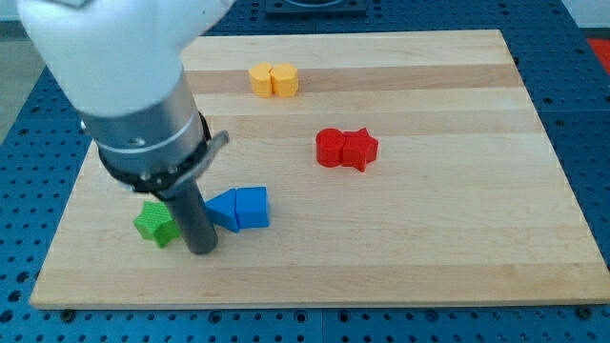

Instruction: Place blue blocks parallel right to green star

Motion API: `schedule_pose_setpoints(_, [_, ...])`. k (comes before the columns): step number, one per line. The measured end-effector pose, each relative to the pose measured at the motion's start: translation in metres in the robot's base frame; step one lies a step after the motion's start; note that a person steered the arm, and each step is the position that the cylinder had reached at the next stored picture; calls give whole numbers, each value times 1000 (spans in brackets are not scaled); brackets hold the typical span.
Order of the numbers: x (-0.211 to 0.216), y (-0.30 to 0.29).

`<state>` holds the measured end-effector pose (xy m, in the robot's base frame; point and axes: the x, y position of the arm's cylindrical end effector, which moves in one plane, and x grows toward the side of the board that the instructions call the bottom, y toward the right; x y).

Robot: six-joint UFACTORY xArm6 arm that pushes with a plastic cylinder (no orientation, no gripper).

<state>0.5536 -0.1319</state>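
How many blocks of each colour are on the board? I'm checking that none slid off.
Yellow blocks: 2
Red blocks: 2
Blue blocks: 2
Green star: 1, partly hidden behind the rod
Total: 7

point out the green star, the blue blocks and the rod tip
green star (154, 224), camera view, on its top face
blue blocks (240, 208), camera view, where the pair meets
my tip (203, 250), camera view, at its very end

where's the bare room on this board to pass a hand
Free: the board right of the red blocks, and the bottom below them. Crowded: bottom left, where my tip stands between the green star and the blue blocks.
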Motion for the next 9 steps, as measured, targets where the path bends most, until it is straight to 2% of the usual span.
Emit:
schedule_pose_setpoints(2, [-23,42])
schedule_pose_setpoints(3, [-23,36])
schedule_pose_setpoints(5, [-42,-59])
schedule_pose_setpoints(6, [-72,-66])
schedule_pose_setpoints(7, [-79,-41])
schedule_pose_setpoints(9, [-37,4])
